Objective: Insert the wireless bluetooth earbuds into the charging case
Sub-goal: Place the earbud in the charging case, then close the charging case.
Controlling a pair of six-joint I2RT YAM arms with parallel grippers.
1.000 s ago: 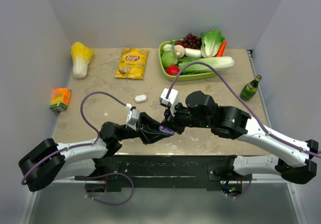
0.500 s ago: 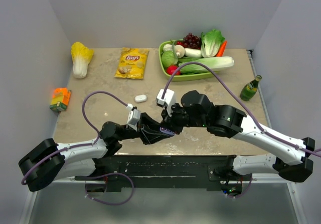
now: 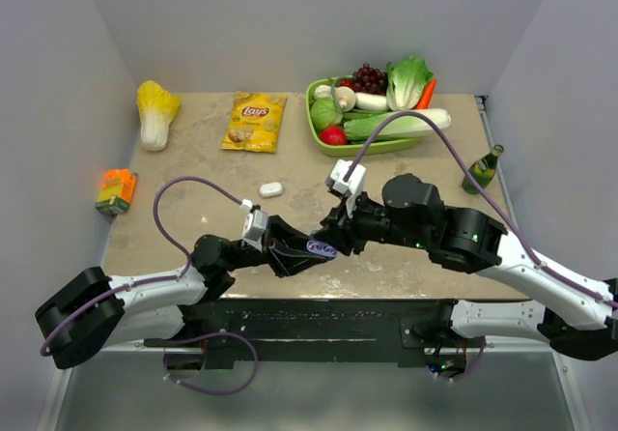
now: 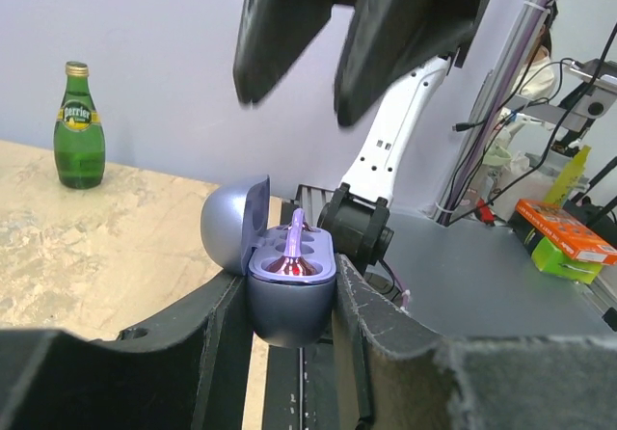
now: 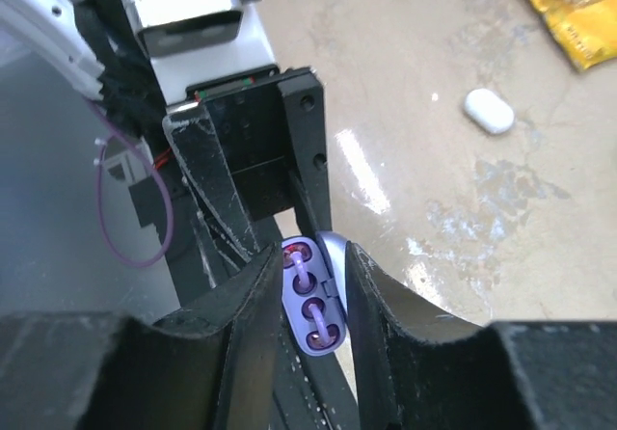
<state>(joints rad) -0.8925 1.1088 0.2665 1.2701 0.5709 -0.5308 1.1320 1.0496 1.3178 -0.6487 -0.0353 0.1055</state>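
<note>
top external | left claw clamps charging case | right claw parted above

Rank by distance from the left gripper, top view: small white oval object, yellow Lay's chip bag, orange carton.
1. Small white oval object, just beyond the left gripper.
2. Yellow Lay's chip bag, far back.
3. Orange carton, left edge.

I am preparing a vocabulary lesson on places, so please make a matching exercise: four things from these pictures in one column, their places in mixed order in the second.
1. charging case
2. green bottle
3. chips bag
4. orange carton

A. at the left edge of the table
B. between the fingers of the left gripper
C. at the right edge of the table
D. on the far side of the table

Pairs: 1-B, 2-C, 3-D, 4-A
</note>
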